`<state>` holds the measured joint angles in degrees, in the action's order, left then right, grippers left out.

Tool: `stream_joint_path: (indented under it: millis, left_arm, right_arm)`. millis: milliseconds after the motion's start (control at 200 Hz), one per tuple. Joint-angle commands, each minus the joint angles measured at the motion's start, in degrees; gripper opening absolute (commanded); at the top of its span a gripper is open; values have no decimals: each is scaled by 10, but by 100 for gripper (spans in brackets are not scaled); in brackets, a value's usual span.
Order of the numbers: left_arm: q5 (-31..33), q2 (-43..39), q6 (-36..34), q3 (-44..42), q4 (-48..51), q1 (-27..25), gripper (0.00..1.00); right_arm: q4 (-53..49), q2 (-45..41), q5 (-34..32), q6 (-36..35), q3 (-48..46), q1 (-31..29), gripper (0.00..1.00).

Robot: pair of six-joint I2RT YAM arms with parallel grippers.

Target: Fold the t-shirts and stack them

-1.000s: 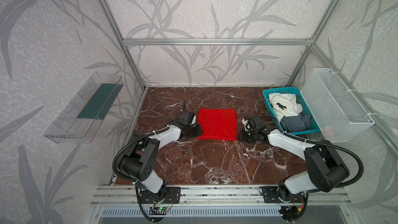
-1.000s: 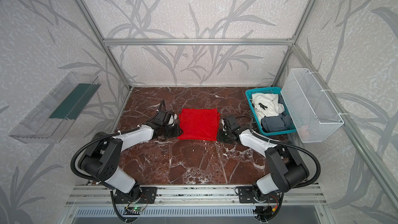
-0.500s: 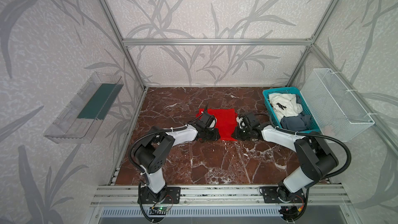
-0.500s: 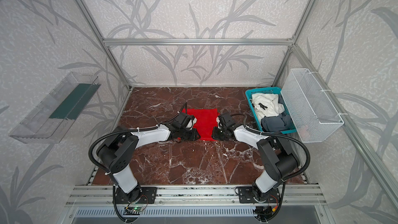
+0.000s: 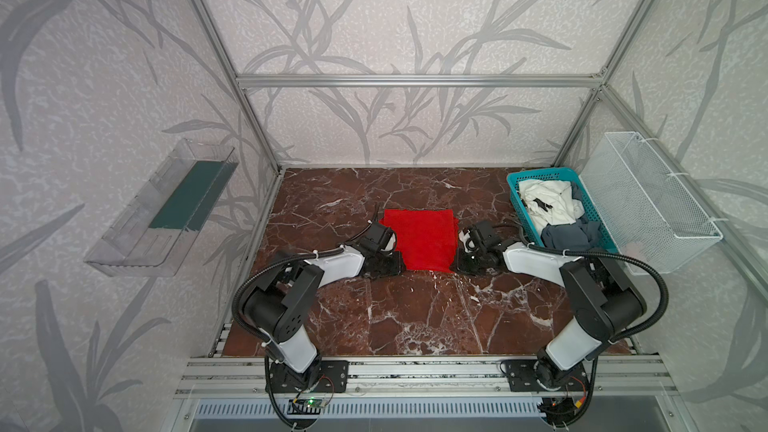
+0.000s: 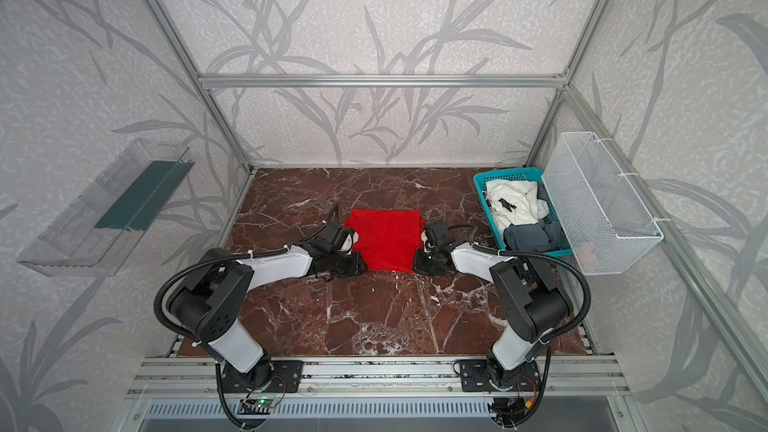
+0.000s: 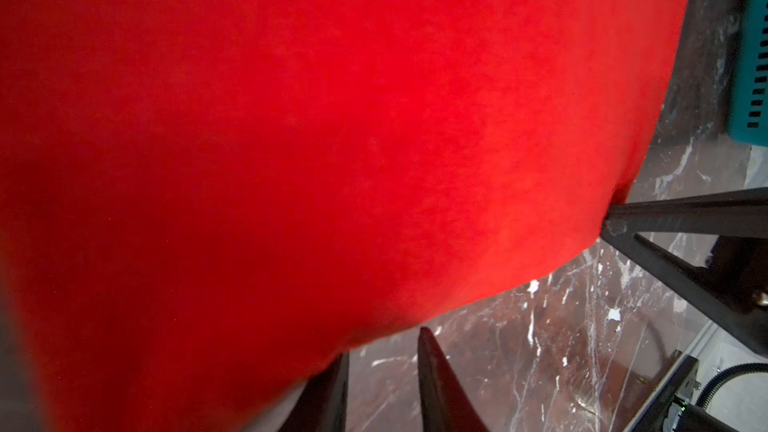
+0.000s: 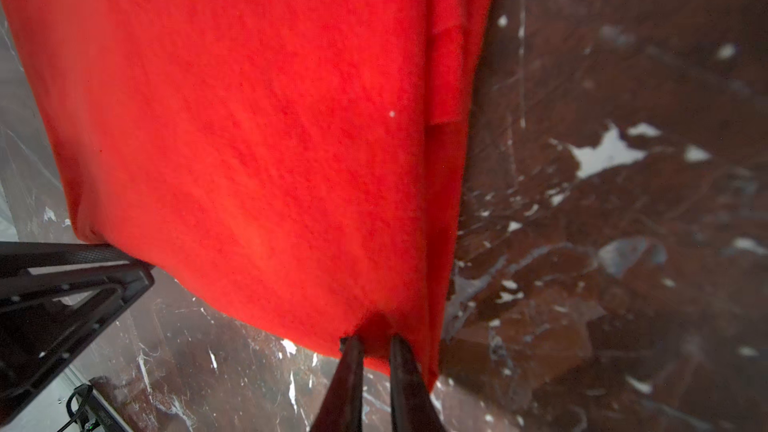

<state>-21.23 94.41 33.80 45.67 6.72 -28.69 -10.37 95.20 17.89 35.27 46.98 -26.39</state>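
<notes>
table [image 5: 415, 317]: red shirt [image 5: 419, 238] | right pincer [image 8: 376, 342] pinches its corner | left pincer [image 7: 382, 351]: cannot tell | basket [image 5: 540, 173]: white shirt [image 5: 548, 201], grey shirt [image 5: 571, 235]

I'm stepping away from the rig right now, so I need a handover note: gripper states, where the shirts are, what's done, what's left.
Left gripper: at the near-left corner of the bright red cloth tee; grip unclear.
Right gripper: shut on the near-right corner.
Red tee: a folded rectangle mid-way across the brown marble tabletop.
The white tee with a black mark and the grey-blue tee: crumpled in the teal plastic lattice basket, far right.
Done: red tee mostly folded.
Left: finish it, fold the other two, stack all three.
</notes>
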Motion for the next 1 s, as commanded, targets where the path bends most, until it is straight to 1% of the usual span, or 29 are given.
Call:
stream_joint_path:
  millis: [0, 105, 230, 305, 400, 460, 570, 620, 740, 885, 995]
  left_arm:
    - [11, -39, -18, -26, 27, 25, 31]
    - [13, -69, -28, -45, 49, 52, 31]
    - [31, -109, -43, -45, 104, 71, 31]
    - [29, -140, -37, -41, 113, 73, 34]
    - [34, -152, -31, -9, 127, 74, 39]
    - [29, -140, -36, 17, 123, 76, 41]
    - [-9, -85, -51, 75, 106, 82, 44]
    - [-15, -60, -53, 98, 98, 87, 45]
    - [1, -13, -50, 138, 92, 100, 50]
    - [-23, 54, -45, 182, 103, 117, 50]
    - [-32, 85, -36, 190, 100, 128, 51]
  right_arm:
    - [-51, 2, -25, -11, -1, 6, 16]
    - [-59, -6, -23, -14, 2, 6, 16]
    - [-75, -34, -14, -22, 11, 6, 16]
    - [-87, -59, -14, -27, 19, 6, 17]
    - [-108, -82, -24, -34, 38, 6, 18]
    - [-118, -85, -25, -41, 58, 6, 19]
    - [-125, -66, -28, -53, 106, 6, 21]
    - [-126, -46, -28, -58, 133, 6, 21]
    - [-114, 6, -36, -67, 187, 6, 21]
    - [-90, 78, -60, -75, 246, 11, 21]
    - [-84, 124, -65, -81, 291, 24, 20]
